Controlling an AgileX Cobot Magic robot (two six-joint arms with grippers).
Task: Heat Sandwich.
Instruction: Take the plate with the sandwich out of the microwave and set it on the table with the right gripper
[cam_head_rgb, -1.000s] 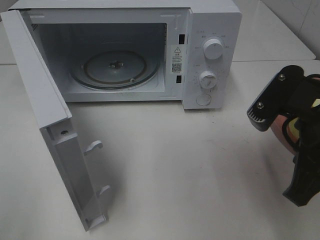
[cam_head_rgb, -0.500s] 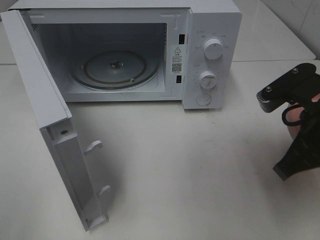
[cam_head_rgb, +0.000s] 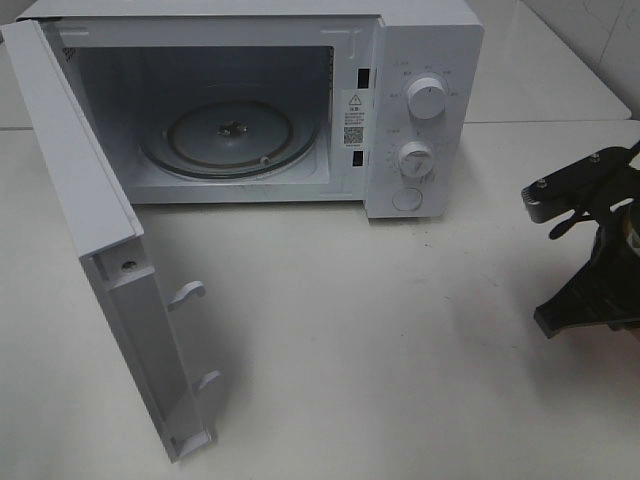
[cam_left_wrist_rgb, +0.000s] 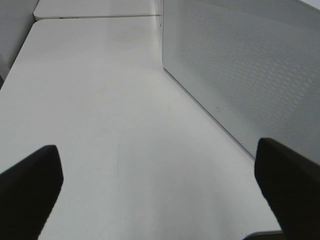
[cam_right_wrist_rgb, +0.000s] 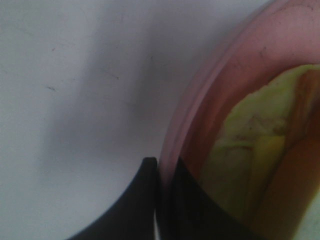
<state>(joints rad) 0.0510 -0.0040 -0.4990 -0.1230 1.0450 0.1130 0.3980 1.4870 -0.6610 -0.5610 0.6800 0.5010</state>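
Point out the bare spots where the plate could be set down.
The table lies bare between the open door and the right end effector, in front of the microwave. The glass turntable inside is bare too. The right edge is crowded: the end effector there is shut on the pink plate bearing the sandwich.

From the high camera the right pincer (cam_head_rgb: 600, 262) is cut off by the picture's edge, and whatever it holds cannot be made out there. In the right wrist view the pink plate (cam_right_wrist_rgb: 210, 95) and the sandwich (cam_right_wrist_rgb: 260, 165) just behind the pincer tips are blurred and cropped. The left pincer (cam_left_wrist_rgb: 160, 200) shows only two dark fingertips (cam_left_wrist_rgb: 30, 185) at the corners.
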